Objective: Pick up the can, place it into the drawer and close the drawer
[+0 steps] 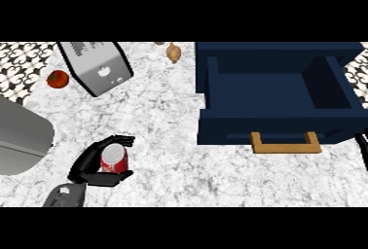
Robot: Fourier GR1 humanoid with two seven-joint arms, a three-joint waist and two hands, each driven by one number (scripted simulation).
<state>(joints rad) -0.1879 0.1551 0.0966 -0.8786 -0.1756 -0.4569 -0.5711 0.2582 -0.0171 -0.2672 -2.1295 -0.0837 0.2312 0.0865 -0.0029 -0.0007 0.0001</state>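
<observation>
1. A white, grey-veined marble surface [179, 146] is being shown from steeply above, with patterned black-and-white tiling [22, 63] visible at its upper left corner.
2. The left hand [92, 168] is being seen at the lower left, coming in on a grey forearm [63, 196] from the bottom edge.
3. Its black fingers [115, 141] and thumb are being curled around the can [114, 160], but the hand is not yet closed on it.
4. The can, red with a silver top, is being seen upright within that hand, over the lower left part of the surface; whether its base is touching the surface cannot be told.
5. The can is being kept well apart from the drawer [277, 95], which is lying to its upper right.
6. The drawer, dark blue, is being shown pulled open, its inside visible, with a tan handle [285, 144] on its front face.
7. A grey rounded object [22, 136] is being shown at the left edge, near the hand.
8. Farther up, a silver toaster-like appliance [97, 65] is lying tilted, with a red tomato [58, 79] just to its left.
9. A small tan object [173, 52] is being seen near the top edge, between the appliance and the drawer.
10. A small part of the right hand is being shown at the right edge of the view.
</observation>
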